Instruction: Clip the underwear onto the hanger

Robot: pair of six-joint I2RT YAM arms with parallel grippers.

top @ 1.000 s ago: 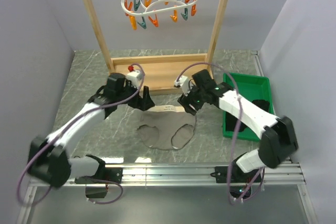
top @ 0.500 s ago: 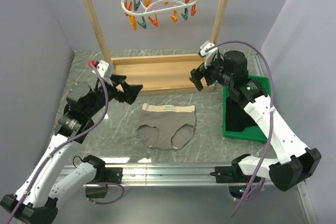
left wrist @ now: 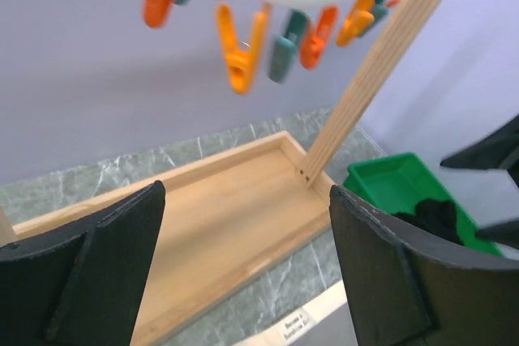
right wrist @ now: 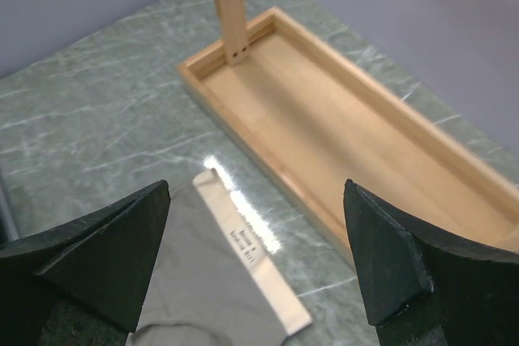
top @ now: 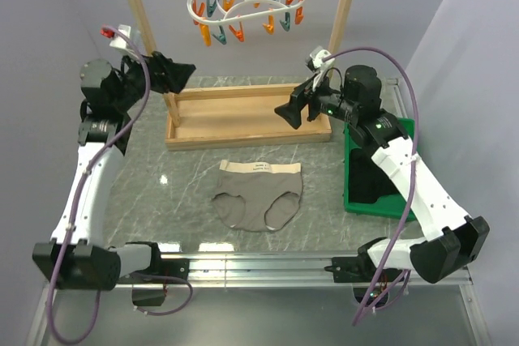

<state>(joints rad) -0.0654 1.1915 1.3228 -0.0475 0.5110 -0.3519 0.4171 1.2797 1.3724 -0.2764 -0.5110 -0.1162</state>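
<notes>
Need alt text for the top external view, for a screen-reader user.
Taupe underwear lies flat and untouched on the marble table, in front of a wooden rack whose top bar carries the white hanger with orange and teal pegs. The left hand and right hand are open and empty, raised near the rack; a green bin sits right.

— Left gripper (top: 185, 74)?
— Pulled away from the underwear (top: 259, 196), swung high beside the rack's left post (top: 146, 30).
— And the right gripper (top: 288, 113)?
— Lifted away from the waistband (top: 260, 167) too, now above the wooden tray (top: 235, 115), right end.
</notes>
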